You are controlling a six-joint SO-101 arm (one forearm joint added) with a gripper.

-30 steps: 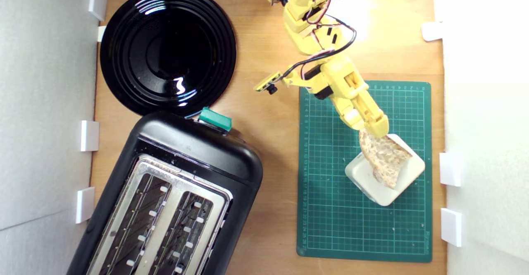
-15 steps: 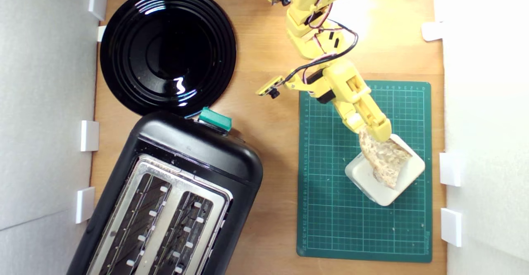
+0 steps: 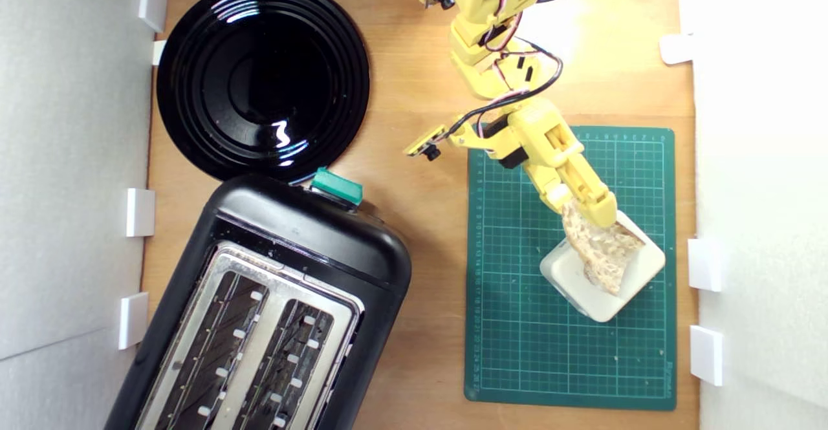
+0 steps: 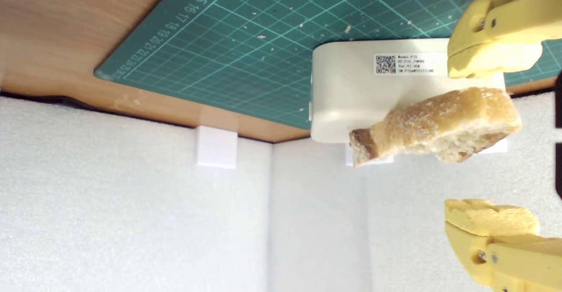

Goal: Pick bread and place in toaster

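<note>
A: Where's the bread sitting right now?

B: It's lying on the cream-white block, which is resting on the green cutting mat at the exterior view's right.

A: And the end effector?

B: Its jaws are standing wide apart, straddling one end of the slice. One fingertip is looking very close to the crust, the other is sitting clear of it.

A: Toaster?

B: It's sitting well apart on the worktop, at the exterior view's lower left, just beside the black plate.

I see my gripper over the bread on the cream block, well apart from the toaster
</note>
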